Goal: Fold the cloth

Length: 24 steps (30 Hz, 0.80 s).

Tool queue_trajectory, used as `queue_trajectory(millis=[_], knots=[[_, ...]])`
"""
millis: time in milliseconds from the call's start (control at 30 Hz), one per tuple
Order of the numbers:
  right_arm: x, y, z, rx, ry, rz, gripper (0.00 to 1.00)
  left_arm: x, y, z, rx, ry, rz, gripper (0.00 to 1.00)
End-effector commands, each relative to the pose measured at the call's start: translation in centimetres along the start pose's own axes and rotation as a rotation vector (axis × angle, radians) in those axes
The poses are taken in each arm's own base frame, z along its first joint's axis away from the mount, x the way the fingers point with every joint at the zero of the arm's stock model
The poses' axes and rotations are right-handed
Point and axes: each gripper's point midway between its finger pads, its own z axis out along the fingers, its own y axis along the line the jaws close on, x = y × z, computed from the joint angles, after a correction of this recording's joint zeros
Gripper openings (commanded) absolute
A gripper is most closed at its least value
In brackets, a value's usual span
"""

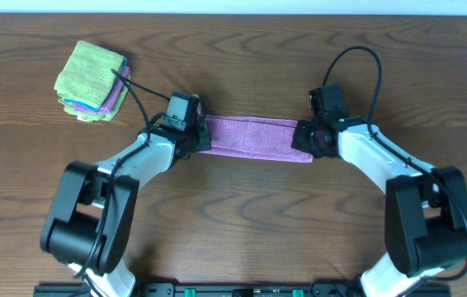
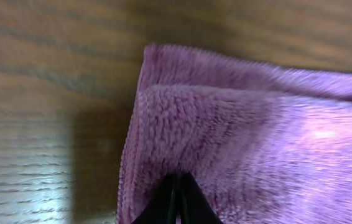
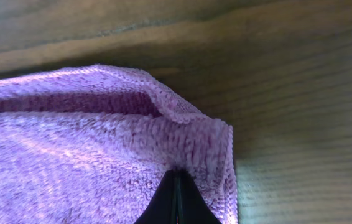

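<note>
A purple cloth (image 1: pixel 254 137) lies as a long folded strip across the middle of the wooden table. My left gripper (image 1: pixel 198 139) is shut on the strip's left end; the left wrist view shows the fingertips (image 2: pixel 177 186) pinched on the fuzzy doubled cloth (image 2: pixel 257 137). My right gripper (image 1: pixel 306 140) is shut on the strip's right end; the right wrist view shows the fingertips (image 3: pixel 177 183) closed on the cloth (image 3: pixel 89 149) near its corner. Both ends show two layers, one on top of the other.
A stack of folded cloths (image 1: pixel 91 81), green on top with blue and purple below, sits at the far left of the table. The two arms' bases stand at the front edge.
</note>
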Motion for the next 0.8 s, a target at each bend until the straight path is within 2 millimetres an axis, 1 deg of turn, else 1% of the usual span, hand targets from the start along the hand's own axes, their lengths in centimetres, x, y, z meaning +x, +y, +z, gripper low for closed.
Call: queue_trajectory(millis=[0,100,300,467,500,533,567,600,633,700,733,767], knots=[[0.2,0.3,0.8,0.012,0.002,-0.007,0.02,0.8,0.3,1.2,-0.008,0.041,0.013,0.06],[-0.4,0.7,1.0,-0.003,-0.021,-0.01,0.02,2.3,0.7,1.5,-0.012,0.099,0.0,0.06],[-2.0,1.5,0.9,-0.038,-0.089,-0.014,0.02,5.3,2.0,1.0,-0.069,0.222,-0.036,0.06],[-2.1,1.7,0.7,-0.047,-0.093,-0.015,0.02,5.8,2.2,0.9,-0.081,0.244,-0.051,0.06],[-2.2,1.9,0.5,-0.056,-0.096,-0.015,0.02,6.0,2.3,0.9,-0.085,0.249,-0.059,0.06],[-2.6,2.1,-0.3,-0.073,-0.104,-0.016,0.01,6.1,2.3,0.8,-0.088,0.254,-0.066,0.06],[-3.0,2.2,-1.1,-0.083,-0.118,-0.019,0.07,6.1,2.3,0.8,-0.089,0.256,-0.068,0.06],[-3.6,2.2,-2.2,-0.094,-0.14,-0.024,0.32,6.2,2.3,0.8,-0.09,0.257,-0.068,0.06],[-4.0,2.2,-3.1,-0.103,-0.156,-0.03,0.49,6.2,2.3,0.8,-0.089,0.256,-0.067,0.06],[-4.9,2.4,-5.6,-0.154,-0.193,-0.051,0.69,6.2,2.3,0.8,-0.09,0.256,-0.067,0.06],[-5.5,2.7,-7.4,-0.21,-0.216,-0.082,0.77,6.1,2.4,0.8,-0.092,0.255,-0.067,0.06],[-5.9,2.8,-8.8,-0.259,-0.234,-0.109,0.79,6.1,2.4,0.8,-0.092,0.254,-0.067,0.06]])
